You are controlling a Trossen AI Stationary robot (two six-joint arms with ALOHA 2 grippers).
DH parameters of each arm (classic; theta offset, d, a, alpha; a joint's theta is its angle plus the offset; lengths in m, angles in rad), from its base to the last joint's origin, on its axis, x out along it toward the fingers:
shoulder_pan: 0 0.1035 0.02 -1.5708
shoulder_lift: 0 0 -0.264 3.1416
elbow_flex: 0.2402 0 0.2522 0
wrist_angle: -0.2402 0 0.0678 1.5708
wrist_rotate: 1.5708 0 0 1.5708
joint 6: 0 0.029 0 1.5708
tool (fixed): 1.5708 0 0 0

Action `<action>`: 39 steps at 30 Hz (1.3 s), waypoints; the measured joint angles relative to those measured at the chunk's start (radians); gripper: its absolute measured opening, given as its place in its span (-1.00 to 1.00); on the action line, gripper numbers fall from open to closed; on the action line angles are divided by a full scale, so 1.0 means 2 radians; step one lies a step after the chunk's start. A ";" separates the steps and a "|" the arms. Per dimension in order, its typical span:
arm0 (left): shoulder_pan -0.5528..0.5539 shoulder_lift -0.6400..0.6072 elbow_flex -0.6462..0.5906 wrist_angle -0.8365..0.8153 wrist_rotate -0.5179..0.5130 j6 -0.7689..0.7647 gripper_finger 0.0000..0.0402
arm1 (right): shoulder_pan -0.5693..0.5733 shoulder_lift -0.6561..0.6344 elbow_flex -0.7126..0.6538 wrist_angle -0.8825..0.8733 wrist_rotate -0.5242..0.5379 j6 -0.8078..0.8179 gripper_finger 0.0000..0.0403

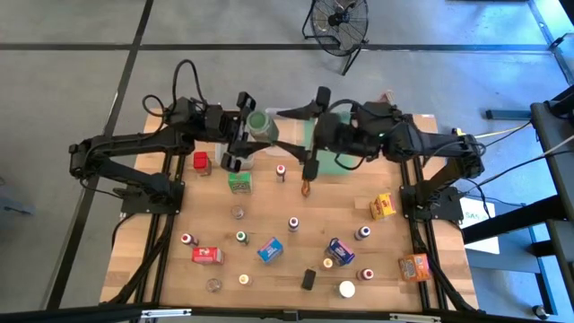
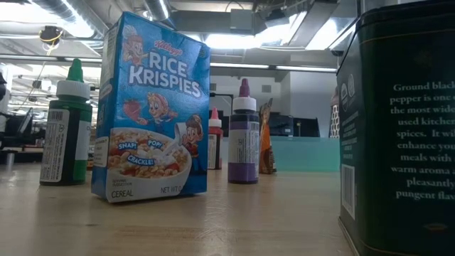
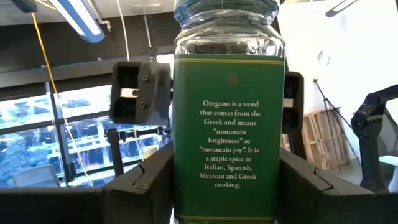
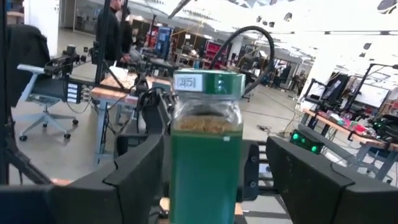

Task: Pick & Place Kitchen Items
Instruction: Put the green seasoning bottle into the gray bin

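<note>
Gripping an oregano jar (image 3: 227, 112) with green label, the left gripper (image 1: 240, 135) hangs above the tabletop (image 1: 269, 220) at about 11 o'clock, jaws clenched on its sides. Facing it, the right gripper (image 1: 296, 115) has jaws released, flanking the jar without touching. Other kitchen items (image 1: 269, 249) stand scattered toward 6 o'clock.

- I see the oregano jar (image 3: 225, 124) with a dark green label, cream lettering and a thin gold border; its lid (image 4: 209, 83) is green.
- My cereal box (image 2: 151, 107) is bright blue with white lettering.
- One bottle (image 2: 244, 139) is purple, another (image 2: 66, 131) dark green.
- The tin (image 2: 400, 128) is black-green with pale text.
</note>
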 joint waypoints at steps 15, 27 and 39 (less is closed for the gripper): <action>0.006 0.000 0.000 -0.015 0.034 -0.013 -0.03 | -0.002 0.036 0.000 0.040 -0.012 0.017 0.42; 0.020 0.000 0.000 -0.023 0.042 -0.021 -0.03 | -0.012 0.046 0.000 0.034 -0.024 0.013 0.19; 0.031 0.000 0.000 -0.050 0.060 -0.041 0.20 | -0.011 0.046 0.000 0.010 -0.009 -0.006 -0.02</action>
